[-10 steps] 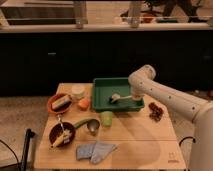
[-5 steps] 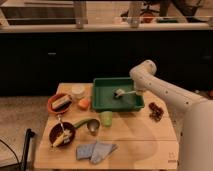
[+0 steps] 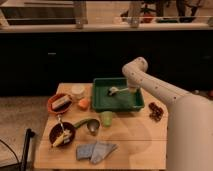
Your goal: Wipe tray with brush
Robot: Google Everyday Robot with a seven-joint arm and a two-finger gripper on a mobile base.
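The green rectangular tray sits at the back middle of the wooden table. The brush lies inside it, its pale round head at the tray's far middle and its light handle running right toward the gripper. My gripper hangs over the tray's far right corner, at the end of the white arm that reaches in from the right, and it sits at the brush's handle.
An orange-red bowl stands at the left, a dark bowl with food in front of it. A green-handled scoop, a small green cup, a grey cloth, a white cup and reddish bits lie around the tray.
The gripper and the brush have moved from the tray's middle toward its far side. The brush head now lies near the back wall.
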